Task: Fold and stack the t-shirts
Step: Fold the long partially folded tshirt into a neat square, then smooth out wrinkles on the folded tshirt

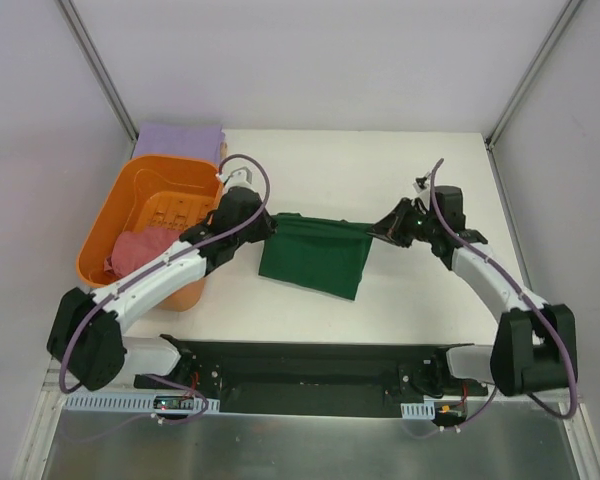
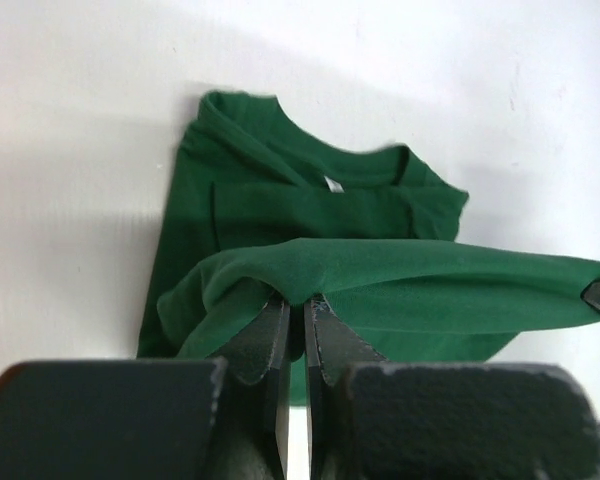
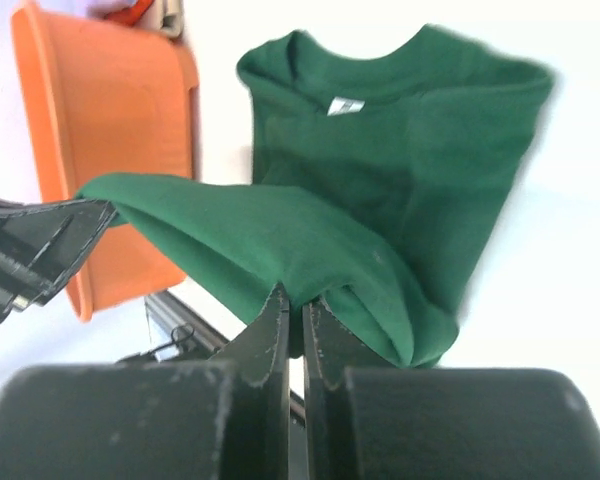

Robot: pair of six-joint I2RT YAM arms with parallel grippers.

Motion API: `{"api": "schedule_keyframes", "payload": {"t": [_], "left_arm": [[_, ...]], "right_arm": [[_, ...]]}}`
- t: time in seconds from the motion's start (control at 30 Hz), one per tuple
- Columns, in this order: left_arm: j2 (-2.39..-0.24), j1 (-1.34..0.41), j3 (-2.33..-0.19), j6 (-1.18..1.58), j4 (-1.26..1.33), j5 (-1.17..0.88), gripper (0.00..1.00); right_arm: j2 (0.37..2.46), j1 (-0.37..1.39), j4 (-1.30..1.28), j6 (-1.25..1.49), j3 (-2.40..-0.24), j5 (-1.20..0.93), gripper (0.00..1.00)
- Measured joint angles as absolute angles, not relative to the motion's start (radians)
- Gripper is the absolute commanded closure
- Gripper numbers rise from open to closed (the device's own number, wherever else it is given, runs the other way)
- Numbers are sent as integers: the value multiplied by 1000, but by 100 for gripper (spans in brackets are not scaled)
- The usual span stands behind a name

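The dark green t-shirt [image 1: 315, 256] lies mid-table, its far edge lifted and stretched between both grippers. My left gripper [image 1: 271, 226] is shut on the shirt's left end; in the left wrist view the cloth [image 2: 380, 280] drapes over the closed tips [image 2: 300, 305], with the collar and tag beyond. My right gripper [image 1: 372, 234] is shut on the right end; it shows in the right wrist view [image 3: 300, 300] pinching the green fold [image 3: 280, 240]. The pinkish-red t-shirt [image 1: 140, 250] lies bunched in the orange basket. The pale lavender t-shirt [image 1: 180, 139] lies folded flat at the back left.
The orange plastic basket [image 1: 120, 200] stands at the left beside my left arm, and shows in the right wrist view [image 3: 100, 130]. A black rail [image 1: 310, 365] runs along the near edge. White walls enclose the table on the left, back and right.
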State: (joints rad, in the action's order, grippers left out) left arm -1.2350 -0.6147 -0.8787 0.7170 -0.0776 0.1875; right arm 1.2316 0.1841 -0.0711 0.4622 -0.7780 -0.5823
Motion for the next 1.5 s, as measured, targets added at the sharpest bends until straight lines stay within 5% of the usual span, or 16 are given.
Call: {"api": "schedule_keyframes", "payload": {"t": [0.2,0.37,0.43,0.53,0.67,0.73,1.13,1.5], "left_arm": [[-1498,-542,-1046,688,-48,150,100],[-1720,-501,-1176,659,-36,112,89],[-1792,-490,-1225,640,-40,94,62],[-1868,-474,-1288,608,-53,84,25],[-1887,-450,-1323,573,-76,87,1],[-1879,-443,-1332,558,-79,83,1],[-1762,-469,-1322,508,-73,-333,1],[-1892,-478,-1326,548,-57,-430,1]], "right_arm": [[1474,171,40,458,-858,-529,99],[1634,169,94,458,-908,-455,98],[1674,168,101,457,-929,-429,86],[1733,165,102,453,-974,-399,55],[1784,152,89,427,-1045,-395,27],[1793,148,32,385,-1110,-401,1],[1486,313,-136,222,-1017,-384,4],[1465,484,-137,151,-868,-492,4]]}}
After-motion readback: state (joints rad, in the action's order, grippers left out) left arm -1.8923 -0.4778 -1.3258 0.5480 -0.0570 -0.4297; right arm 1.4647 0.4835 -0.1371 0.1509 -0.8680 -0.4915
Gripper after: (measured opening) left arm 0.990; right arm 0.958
